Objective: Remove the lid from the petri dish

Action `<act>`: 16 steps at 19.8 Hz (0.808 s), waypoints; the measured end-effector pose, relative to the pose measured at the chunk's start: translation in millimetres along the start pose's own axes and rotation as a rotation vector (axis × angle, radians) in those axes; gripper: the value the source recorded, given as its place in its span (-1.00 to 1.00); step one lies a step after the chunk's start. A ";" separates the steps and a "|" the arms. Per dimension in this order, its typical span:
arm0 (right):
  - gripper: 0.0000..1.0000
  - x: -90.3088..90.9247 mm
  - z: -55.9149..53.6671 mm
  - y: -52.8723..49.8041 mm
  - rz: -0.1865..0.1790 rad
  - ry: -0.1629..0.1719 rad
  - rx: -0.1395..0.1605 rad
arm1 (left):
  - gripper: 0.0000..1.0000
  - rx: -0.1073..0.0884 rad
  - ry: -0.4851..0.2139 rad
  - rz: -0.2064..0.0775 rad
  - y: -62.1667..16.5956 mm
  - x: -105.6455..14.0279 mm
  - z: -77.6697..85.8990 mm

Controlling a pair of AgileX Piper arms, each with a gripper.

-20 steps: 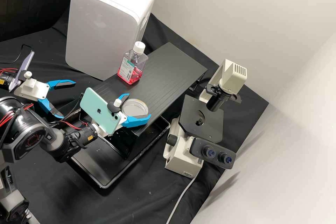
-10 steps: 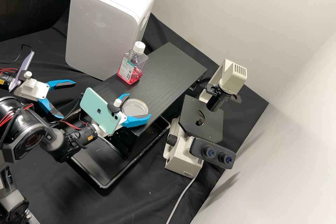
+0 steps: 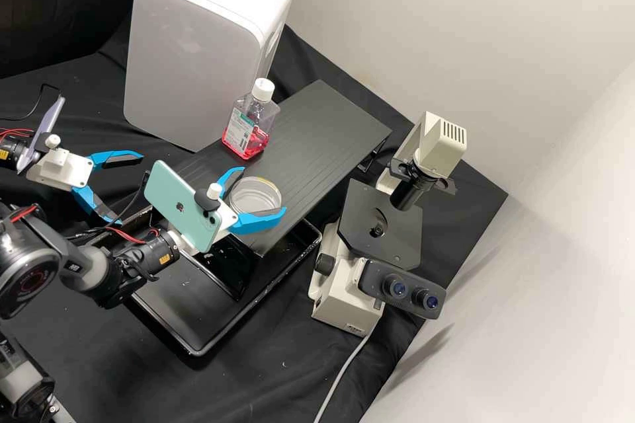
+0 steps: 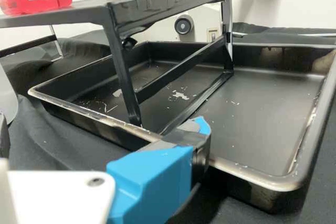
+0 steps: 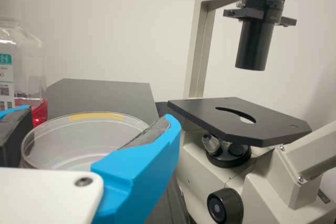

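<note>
High view: the right end effector [image 3: 263, 196] grips the lid [image 3: 254, 193] of a petri dish, its two blue fingers pressed against opposite sides of the rim at the near end of a black raised rack [image 3: 324, 125]. The lid is a shallow, clear plastic round with a yellowish strip along its far edge, seen close in the right wrist view [image 5: 79, 140]. Whether it has parted from the base beneath cannot be told. Such a lid is likely very light, stiff and slick, and thin enough to crack or pop free if squeezed hard. A gentle hold across the full width of the side wall, kept level, looks the safest. Farther back on the rack stands a flask of red liquid [image 3: 250, 125] with a white cap. The rack sits in a black tray [image 3: 198, 337] on the cloth-covered tabletop [image 3: 278, 370]. The left end effector [image 3: 129, 188] hangs beside the tray, fingers spread and holding nothing. A microscope [image 3: 390, 238] stands to one side of the rack, and a white box [image 3: 198, 39] behind it.
</note>
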 end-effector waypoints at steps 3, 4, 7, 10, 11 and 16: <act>-1.00 -1.9 -2.4 -0.2 -0.001 0.008 0.003 | 1.00 0.000 0.000 0.000 0.0 0.0 0.0; -1.00 -2.2 -4.7 -2.2 -0.010 0.018 0.005 | 1.00 0.000 0.000 0.000 0.0 0.0 0.0; -1.00 -3.2 -10.9 -7.7 -0.033 0.044 0.009 | 1.00 0.000 0.000 0.000 0.0 0.0 0.0; -1.00 -4.8 -18.8 -14.7 -0.062 0.075 0.016 | 1.00 0.000 0.000 0.000 0.0 0.0 0.0; -1.00 -5.5 -23.5 -18.2 -0.077 0.094 0.015 | 1.00 0.000 0.000 0.000 0.0 0.0 0.0; -1.00 -6.2 -33.5 -24.5 -0.100 0.133 0.007 | 1.00 0.000 0.000 0.000 0.0 0.0 0.0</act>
